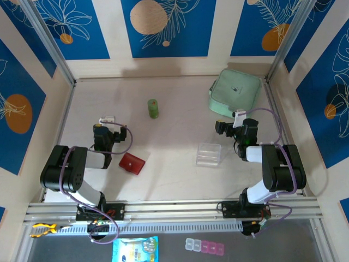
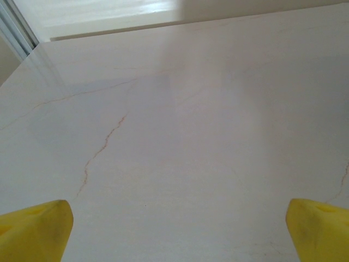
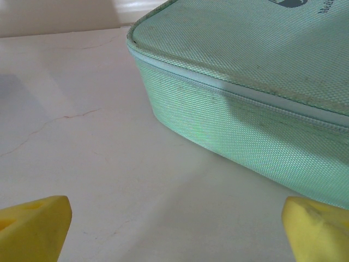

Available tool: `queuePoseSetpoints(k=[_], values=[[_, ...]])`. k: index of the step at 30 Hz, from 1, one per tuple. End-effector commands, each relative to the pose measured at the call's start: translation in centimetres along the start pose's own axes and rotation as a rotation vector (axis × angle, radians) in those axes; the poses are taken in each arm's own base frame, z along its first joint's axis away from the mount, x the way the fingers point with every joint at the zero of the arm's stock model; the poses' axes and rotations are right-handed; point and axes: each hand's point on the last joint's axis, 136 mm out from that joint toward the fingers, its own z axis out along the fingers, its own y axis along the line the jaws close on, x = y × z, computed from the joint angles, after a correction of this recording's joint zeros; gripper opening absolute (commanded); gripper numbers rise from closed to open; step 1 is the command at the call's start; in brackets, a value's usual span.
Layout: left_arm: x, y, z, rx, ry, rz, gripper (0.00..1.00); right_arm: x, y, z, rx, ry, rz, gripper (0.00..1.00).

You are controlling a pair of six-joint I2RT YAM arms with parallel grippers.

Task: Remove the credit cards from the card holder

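The card holder (image 1: 131, 162) is a small red wallet lying shut on the table, just right of my left arm. The credit cards are hidden. My left gripper (image 1: 107, 120) sits farther back and to the left of the wallet, apart from it. In the left wrist view that gripper (image 2: 177, 234) is open, its yellow fingertips (image 2: 35, 229) wide apart over bare table. My right gripper (image 1: 231, 120) is at the right side, open (image 3: 174, 232) with nothing between its fingers, facing the near side of the mint-green pouch (image 3: 245, 82).
The mint-green pouch (image 1: 235, 91) lies at the back right. A clear plastic box (image 1: 209, 154) stands between the arms, nearer the right one. A small green cylinder (image 1: 153, 108) stands upright at the back centre. Walls and metal posts enclose the table.
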Motion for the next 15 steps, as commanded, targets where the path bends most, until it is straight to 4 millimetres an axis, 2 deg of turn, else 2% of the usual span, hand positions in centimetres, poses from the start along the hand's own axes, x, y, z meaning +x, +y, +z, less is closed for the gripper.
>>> queuePoseSetpoints(k=[1,9,15], values=[[-1.5,-0.5,-0.2,0.03,-0.053,0.009,1.0,-0.6,0.1,0.0,0.015,-0.005,-0.005,0.99],[-3.6,0.1,-1.5,0.015,-0.037,0.006,1.0,-1.9,0.9,0.0,0.029,0.079,-0.032,0.99],[-5.1,0.5,-2.9,0.01,-0.003,-0.05,1.0,-1.9,1.5,-1.2,0.055,0.162,-0.01,1.0]])
